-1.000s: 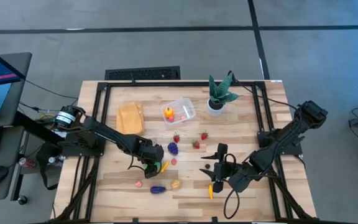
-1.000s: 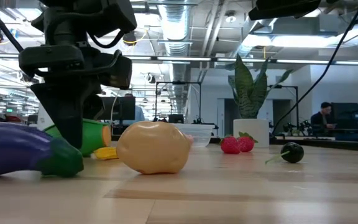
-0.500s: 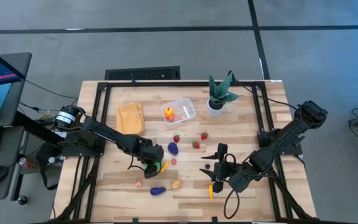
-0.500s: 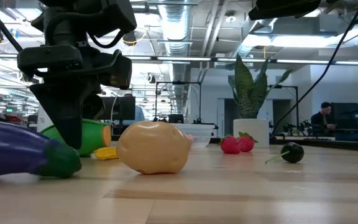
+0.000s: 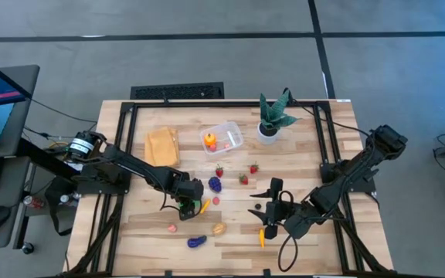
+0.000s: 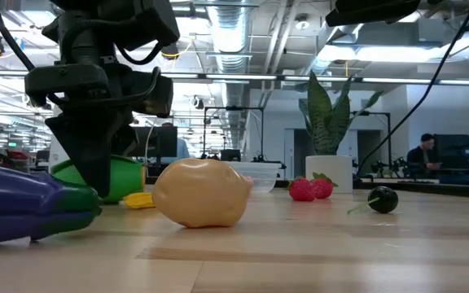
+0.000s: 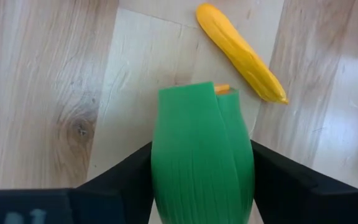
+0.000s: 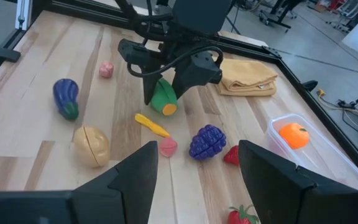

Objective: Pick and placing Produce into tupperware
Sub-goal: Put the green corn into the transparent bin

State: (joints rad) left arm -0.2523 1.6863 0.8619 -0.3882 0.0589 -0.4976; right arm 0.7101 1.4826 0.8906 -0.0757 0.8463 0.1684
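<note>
Between the left gripper's (image 7: 201, 186) jaws sits the green vegetable (image 7: 201, 162), grasped on both sides.

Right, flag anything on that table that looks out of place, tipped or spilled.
Nothing is spilled or damaged. Only an orange fruit and a small pink piece sit in the tupperware; the rest of the produce lies loose on the table. The eggplant lies flat on the wood. The left gripper straddles a green piece.

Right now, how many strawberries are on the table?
3, all loose on the wood between the tupperware and the arms: one strawberry just above the purple grapes, one below the potted plant, one between them. None looks hidden.
</note>
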